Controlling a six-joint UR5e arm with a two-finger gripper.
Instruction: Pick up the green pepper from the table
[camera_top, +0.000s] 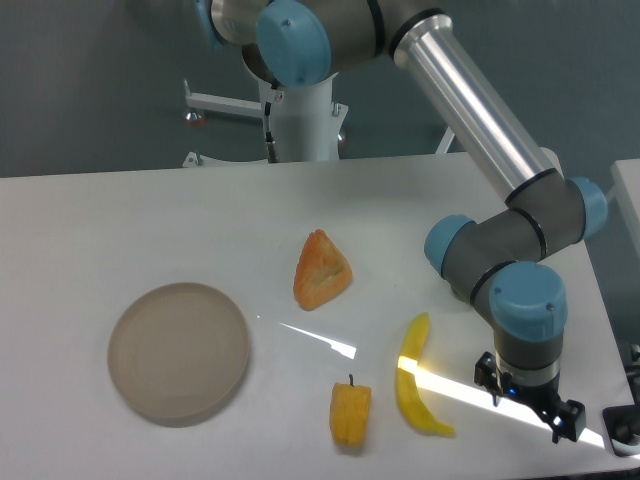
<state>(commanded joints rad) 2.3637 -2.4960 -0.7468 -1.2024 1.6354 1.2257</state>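
only a sliver of the green pepper shows in this view; the rest is hidden under the arm. the gripper (530, 412) hangs low over the table (120, 220), just right of the banana (414, 378). its fingers look slightly spread with nothing visible between them, but whether it is open or closed i cannot tell. the yellow pepper (350, 412) sits left of the banana, the plate (178, 351) far left of it. to do this well: confirm the pepper's spot first, steer clear of the banana, descend straight, close across the pepper's widest lumps.
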